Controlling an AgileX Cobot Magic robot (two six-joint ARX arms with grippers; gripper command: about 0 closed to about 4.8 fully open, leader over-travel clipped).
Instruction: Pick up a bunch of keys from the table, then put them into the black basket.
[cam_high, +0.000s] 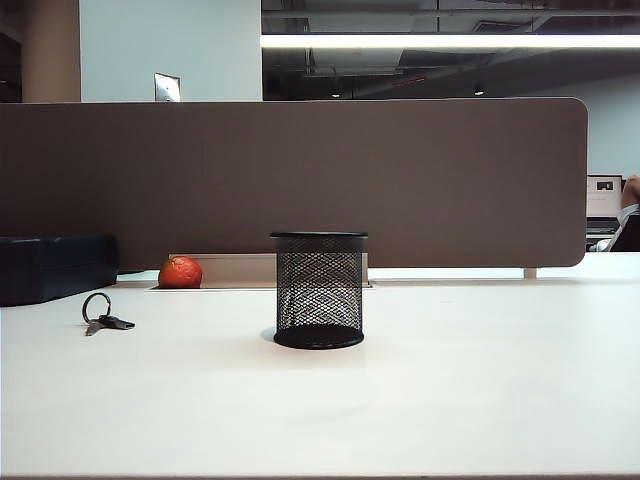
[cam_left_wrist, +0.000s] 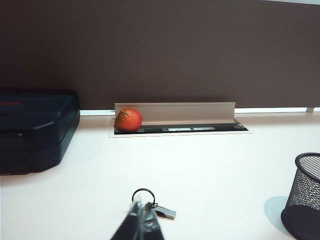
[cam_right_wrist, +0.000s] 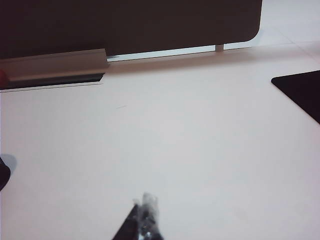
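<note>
One black basket (cam_high: 319, 290) stands upright near the middle of the white surface (cam_high: 480, 380), and nothing lies inside it. One bunch of keys (cam_high: 103, 316) lies flat on the surface, well apart from the basket, on the left in the exterior view, with its ring toward the dark blue box (cam_high: 55, 266). One orange fruit (cam_high: 180, 272) sits behind the keys, beside a grey cable tray (cam_left_wrist: 175, 116) at the foot of the brown partition (cam_high: 300, 170). Nothing stands between the keys and the basket.

The left gripper (cam_left_wrist: 140, 225) is well above the surface just in front of the keys, jaws clenched and empty. The right gripper (cam_right_wrist: 142, 220) is over a bare part of the surface, jaws also clenched and empty. One flat black mat (cam_right_wrist: 302, 92) lies beyond it, near the surface's edge.
</note>
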